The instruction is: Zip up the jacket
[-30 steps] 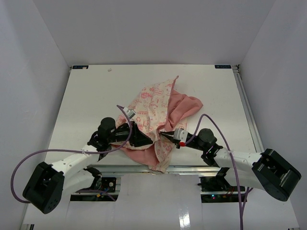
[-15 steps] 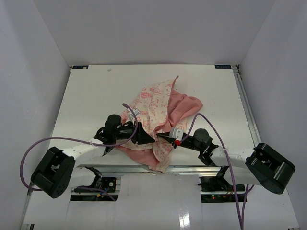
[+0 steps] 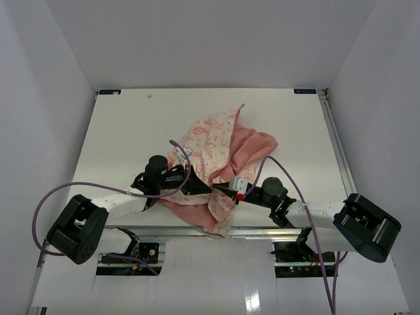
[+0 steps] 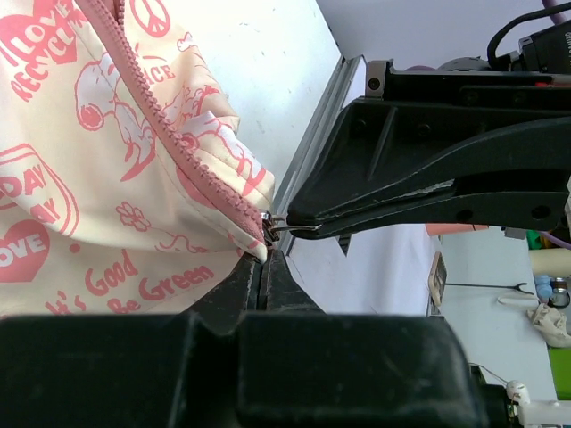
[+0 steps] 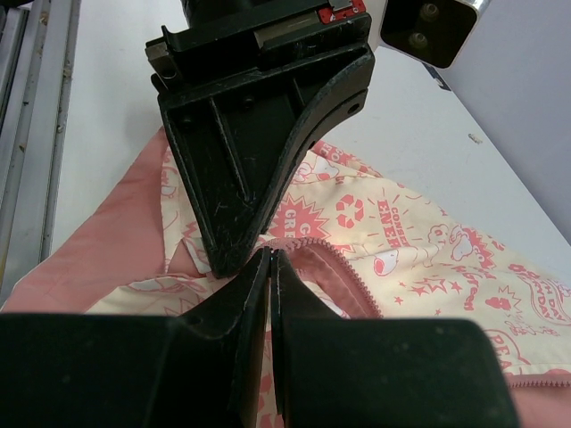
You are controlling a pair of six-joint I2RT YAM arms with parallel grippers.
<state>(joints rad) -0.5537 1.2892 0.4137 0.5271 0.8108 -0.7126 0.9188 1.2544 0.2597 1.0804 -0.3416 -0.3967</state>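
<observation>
The jacket (image 3: 220, 141), cream with a pink print and a salmon lining, lies crumpled near the table's front edge. Its pink zipper strip (image 4: 169, 134) runs down to a small metal slider (image 4: 269, 225) at the hem corner. My left gripper (image 3: 208, 189) is shut on that cream hem corner (image 4: 257, 248), right below the slider. My right gripper (image 3: 216, 187) comes in from the right, tip to tip with the left one, and is shut on the slider's metal pull tab (image 4: 303, 229). In the right wrist view the shut fingers (image 5: 259, 285) hide the tab, with the zipper teeth (image 5: 357, 276) curving off to the right.
An aluminium rail (image 3: 262, 231) runs along the table's front edge, just below both grippers. The white tabletop (image 3: 131, 131) spreads left of and behind the jacket. Purple cables (image 3: 289, 177) loop over both arms. White walls close in the sides and back.
The left gripper has stayed by the zipper's bottom end and shut there. The right gripper has shifted slightly left, so the two tips now meet.
</observation>
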